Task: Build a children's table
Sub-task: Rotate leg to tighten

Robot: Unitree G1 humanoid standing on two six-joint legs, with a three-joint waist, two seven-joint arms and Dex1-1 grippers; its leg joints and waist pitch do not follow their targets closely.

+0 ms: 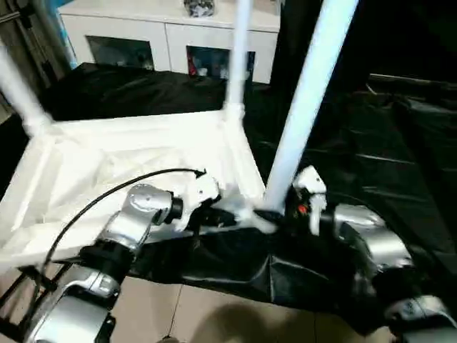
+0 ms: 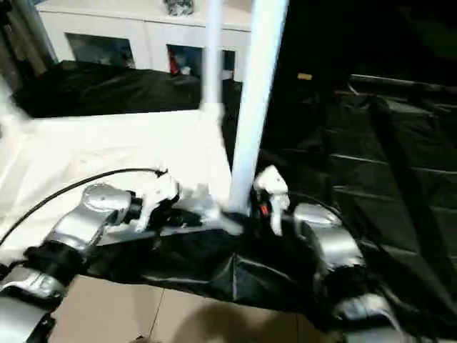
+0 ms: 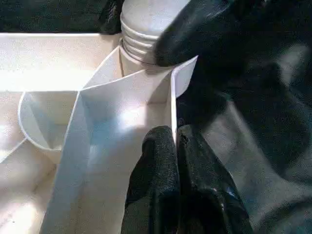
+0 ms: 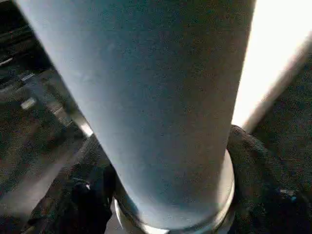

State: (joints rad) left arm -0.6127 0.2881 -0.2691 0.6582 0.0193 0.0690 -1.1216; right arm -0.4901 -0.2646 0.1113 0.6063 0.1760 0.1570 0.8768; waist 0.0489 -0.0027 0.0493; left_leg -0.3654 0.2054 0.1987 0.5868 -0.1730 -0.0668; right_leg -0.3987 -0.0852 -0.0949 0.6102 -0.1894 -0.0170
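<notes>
Left claw (image 3: 176, 146) is pinching children's table (image 1: 128, 153) rim | right claw (image 4: 170, 195) is straddling leg (image 1: 307, 100), grip unclear | black sheet (image 1: 371, 164) lying beneath, cabinet (image 1: 164, 28) standing beyond

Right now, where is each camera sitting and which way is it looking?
Left eye view: head, looking down at upturned table top, silver forearms.
Right eye view: same scene, slightly aside.
Left wrist view: along shut left gripper pinching the rim.
Right wrist view: facing the near leg, right gripper around it.
All share that leg.
</notes>
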